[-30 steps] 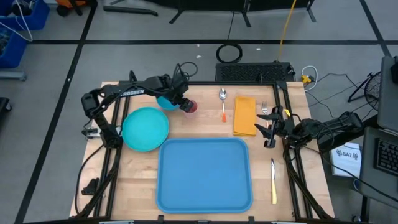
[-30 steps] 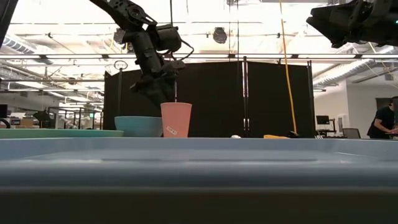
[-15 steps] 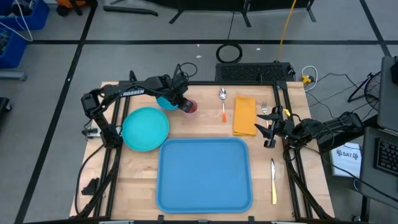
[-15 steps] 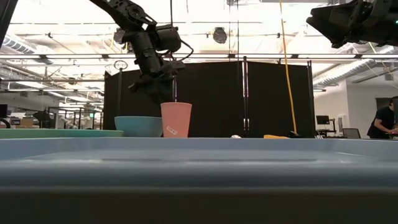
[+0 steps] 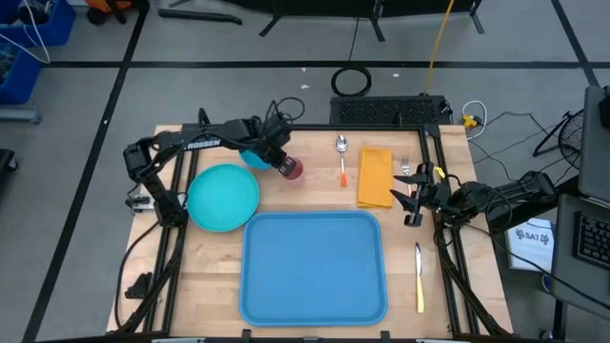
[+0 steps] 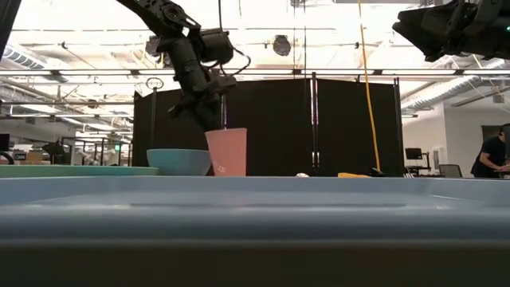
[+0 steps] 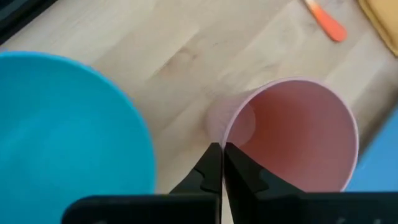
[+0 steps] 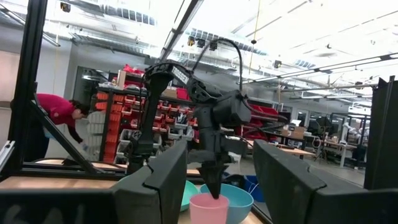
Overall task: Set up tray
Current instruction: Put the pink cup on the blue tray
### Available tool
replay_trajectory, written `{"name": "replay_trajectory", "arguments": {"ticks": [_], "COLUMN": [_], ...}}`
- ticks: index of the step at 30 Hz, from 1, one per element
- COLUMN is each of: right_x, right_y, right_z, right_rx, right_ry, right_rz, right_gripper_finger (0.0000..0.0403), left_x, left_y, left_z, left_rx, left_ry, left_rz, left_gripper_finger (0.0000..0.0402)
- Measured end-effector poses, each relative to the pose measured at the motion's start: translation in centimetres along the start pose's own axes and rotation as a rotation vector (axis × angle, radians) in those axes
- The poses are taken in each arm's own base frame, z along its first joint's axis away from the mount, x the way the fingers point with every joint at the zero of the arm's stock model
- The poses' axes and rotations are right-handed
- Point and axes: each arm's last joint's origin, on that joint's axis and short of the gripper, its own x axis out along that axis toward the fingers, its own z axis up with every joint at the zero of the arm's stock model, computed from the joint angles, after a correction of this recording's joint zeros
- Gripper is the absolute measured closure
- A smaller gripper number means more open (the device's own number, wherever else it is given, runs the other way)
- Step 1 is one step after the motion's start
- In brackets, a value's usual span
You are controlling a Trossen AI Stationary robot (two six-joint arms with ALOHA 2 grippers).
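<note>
Pinching the pink cup (image 7: pixel 292 134) rim, my left gripper (image 7: pixel 221 163) fingers sit nearly closed beside the teal bowl (image 7: pixel 68 124). My right gripper (image 8: pixel 219 165) hangs spread, empty. The tray (image 5: pixel 314 267) lies front-center.
</note>
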Motion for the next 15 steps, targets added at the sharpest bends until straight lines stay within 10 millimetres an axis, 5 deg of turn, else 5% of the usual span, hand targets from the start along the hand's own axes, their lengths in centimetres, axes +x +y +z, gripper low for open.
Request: {"name": "replay_trajectory", "arguments": {"ticks": [6, 10, 15], "right_x": [0.0, 0.0, 0.0], "right_y": [0.0, 0.0, 0.0], "right_z": [-0.1, -0.1, -0.1], "right_rx": [-0.006, -0.002, -0.002], "right_ry": [0.011, 0.012, 0.012], "right_rz": [0.003, 0.004, 0.003], "right_gripper_finger": [0.0229, 0.0229, 0.0229], "left_x": [-4.7, -8.1, -10.2], "left_y": [-3.2, -6.4, -8.8], "left_z": [-1.8, -5.3, -9.6], "left_rx": [0.066, 0.090, 0.022], "left_ry": [-0.059, -0.010, 0.093], "left_rz": [-0.061, -0.106, -0.029], "left_gripper_finger": [0.0399, 0.0400, 0.0400]}}
